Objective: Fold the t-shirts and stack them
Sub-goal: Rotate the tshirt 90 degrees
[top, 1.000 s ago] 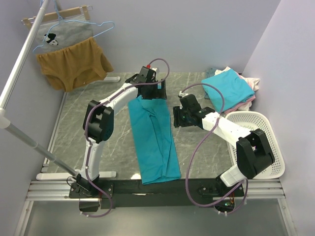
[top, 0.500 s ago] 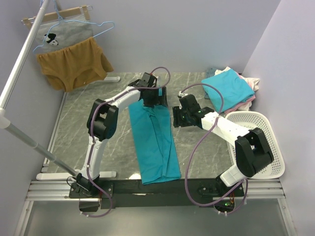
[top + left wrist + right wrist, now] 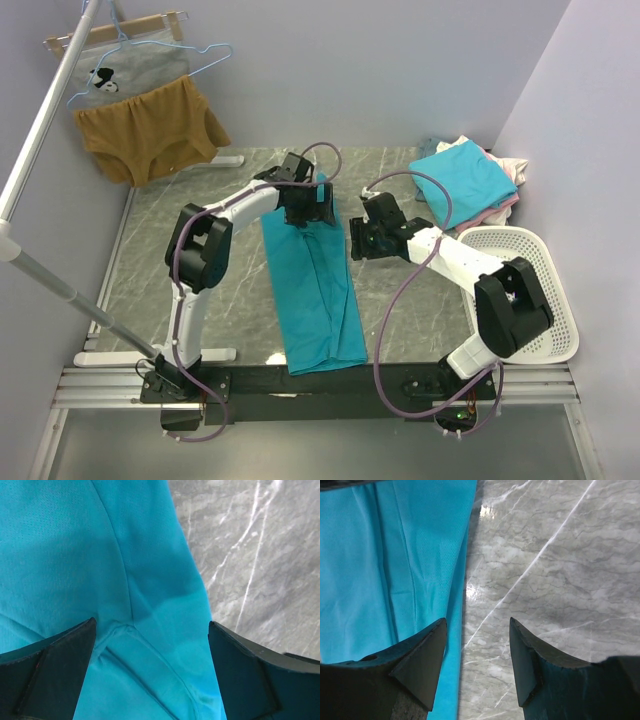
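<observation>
A teal t-shirt [image 3: 315, 290] lies folded lengthwise in a long strip down the middle of the marble table. My left gripper [image 3: 314, 207] is open over the shirt's far end. In the left wrist view the jaws [image 3: 151, 630] stand wide apart with a sleeve seam of the shirt [image 3: 125, 555] between them. My right gripper [image 3: 361, 240] is open and low, just right of the shirt's right edge. In the right wrist view [image 3: 477, 625] one finger is over the shirt's edge [image 3: 380, 555] and the other is over bare marble. A lighter turquoise shirt [image 3: 462, 180] tops a pile at the back right.
Pink and white shirts [image 3: 508, 170] lie under the turquoise one. A white basket [image 3: 530, 290] stands at the right edge. A rack pole [image 3: 40, 130] at the left carries a mustard-brown garment [image 3: 150, 130] and a grey printed one [image 3: 125, 72].
My left gripper has moved from beyond the shirt's far end toward me and now sits over the cloth. The right gripper has hardly moved.
</observation>
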### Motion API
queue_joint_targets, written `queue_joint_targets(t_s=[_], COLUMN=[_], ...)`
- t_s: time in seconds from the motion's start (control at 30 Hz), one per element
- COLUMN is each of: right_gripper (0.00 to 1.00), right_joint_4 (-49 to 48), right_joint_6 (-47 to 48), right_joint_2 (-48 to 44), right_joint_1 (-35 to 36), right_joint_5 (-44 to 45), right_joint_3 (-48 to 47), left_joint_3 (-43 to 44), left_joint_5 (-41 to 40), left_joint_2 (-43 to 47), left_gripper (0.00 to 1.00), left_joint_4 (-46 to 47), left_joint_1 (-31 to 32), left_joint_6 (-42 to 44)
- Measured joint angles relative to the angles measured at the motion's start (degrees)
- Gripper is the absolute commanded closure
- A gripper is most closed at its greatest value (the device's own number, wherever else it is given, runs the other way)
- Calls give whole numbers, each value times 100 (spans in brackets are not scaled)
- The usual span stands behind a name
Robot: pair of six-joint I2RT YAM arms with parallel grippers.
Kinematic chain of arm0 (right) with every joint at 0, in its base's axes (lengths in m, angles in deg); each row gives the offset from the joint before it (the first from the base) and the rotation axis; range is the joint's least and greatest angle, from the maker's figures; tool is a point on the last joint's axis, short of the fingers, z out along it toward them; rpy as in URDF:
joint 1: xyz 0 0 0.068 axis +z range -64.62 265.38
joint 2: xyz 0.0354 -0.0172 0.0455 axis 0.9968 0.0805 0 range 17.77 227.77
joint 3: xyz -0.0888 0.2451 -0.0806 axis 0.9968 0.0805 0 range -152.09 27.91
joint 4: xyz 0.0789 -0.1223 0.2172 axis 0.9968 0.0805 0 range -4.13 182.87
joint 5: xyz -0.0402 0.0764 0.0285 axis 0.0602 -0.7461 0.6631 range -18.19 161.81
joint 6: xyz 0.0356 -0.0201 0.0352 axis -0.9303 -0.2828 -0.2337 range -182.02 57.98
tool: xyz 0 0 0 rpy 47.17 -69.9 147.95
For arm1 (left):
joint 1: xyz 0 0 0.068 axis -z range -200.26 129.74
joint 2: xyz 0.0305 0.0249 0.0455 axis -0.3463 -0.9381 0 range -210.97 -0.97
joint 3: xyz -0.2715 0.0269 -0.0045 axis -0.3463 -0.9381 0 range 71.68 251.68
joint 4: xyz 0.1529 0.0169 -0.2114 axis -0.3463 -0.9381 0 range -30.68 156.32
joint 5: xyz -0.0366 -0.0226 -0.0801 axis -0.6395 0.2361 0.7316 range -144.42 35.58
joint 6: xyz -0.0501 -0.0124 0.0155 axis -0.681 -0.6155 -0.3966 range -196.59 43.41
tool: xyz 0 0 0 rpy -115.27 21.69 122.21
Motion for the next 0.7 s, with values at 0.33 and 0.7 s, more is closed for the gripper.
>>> queue_joint_targets(t_s=[0.33, 0.7], right_gripper=[40, 41], right_joint_4=[-2, 2], right_joint_6=[-7, -9], right_joint_2=[101, 138], right_joint_1=[0, 0], right_joint_5=[-114, -118], right_joint_3=[0, 0], left_joint_3=[-197, -608], left_joint_5=[-9, -68], left_joint_2=[188, 247], left_gripper=[1, 0], left_joint_4=[22, 107], left_joint_1=[0, 37], left_joint_6=[-17, -63])
